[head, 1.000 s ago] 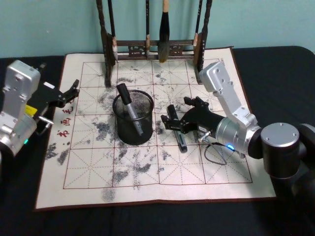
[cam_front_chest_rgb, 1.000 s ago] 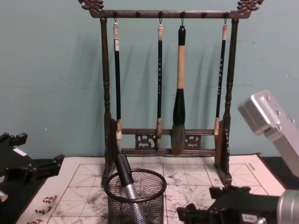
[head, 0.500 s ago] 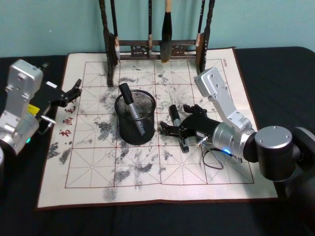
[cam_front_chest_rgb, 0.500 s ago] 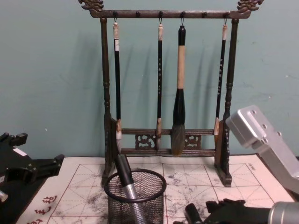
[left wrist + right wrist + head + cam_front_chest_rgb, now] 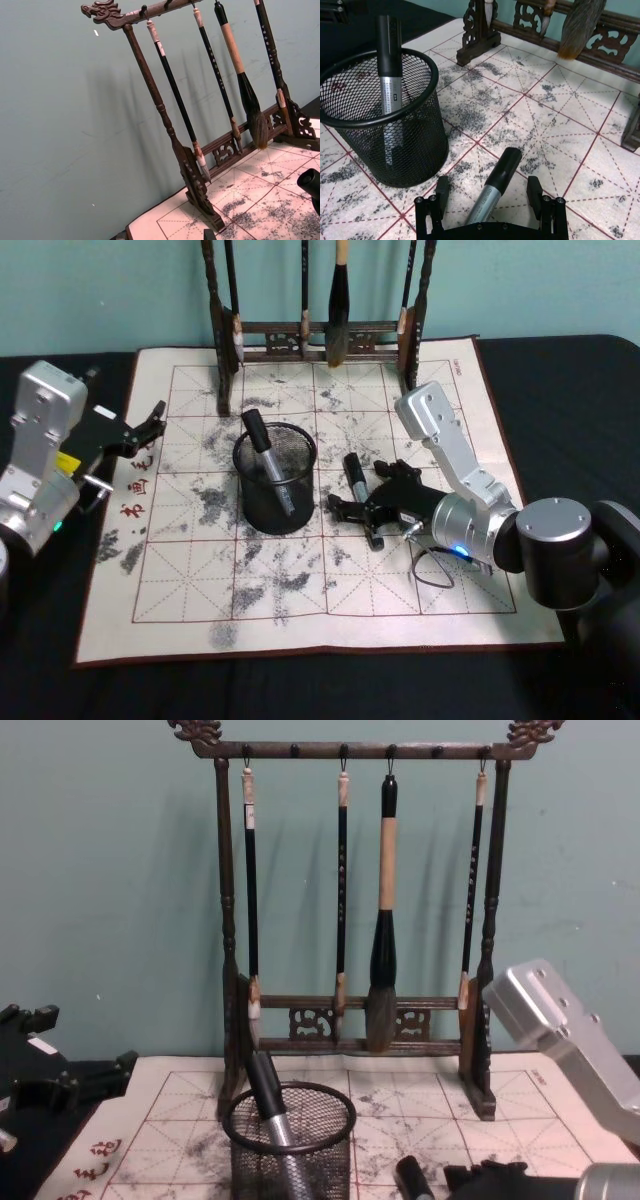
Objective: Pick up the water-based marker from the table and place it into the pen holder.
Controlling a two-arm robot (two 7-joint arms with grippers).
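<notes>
Beside pen holder (image 5: 415, 145), right pincer (image 5: 488, 186) straddling marker (image 5: 502, 167), barrel partly hidden

The right arm (image 5: 440, 430) has a shiny silver box shape and a fat round grey joint (image 5: 555, 540) with black behind it. A tiny blue light (image 5: 457, 547) glows on it, and a thin black wire (image 5: 432, 575) makes a loop beside it. The right gripper (image 5: 488, 186) is black, with little silver screws (image 5: 420, 199) on its fingers. The left arm (image 5: 40, 430) is silver and boxy too, with a yellow sticker (image 5: 62, 462), a small green light (image 5: 55, 527) and a black left gripper (image 5: 152, 424)
</notes>
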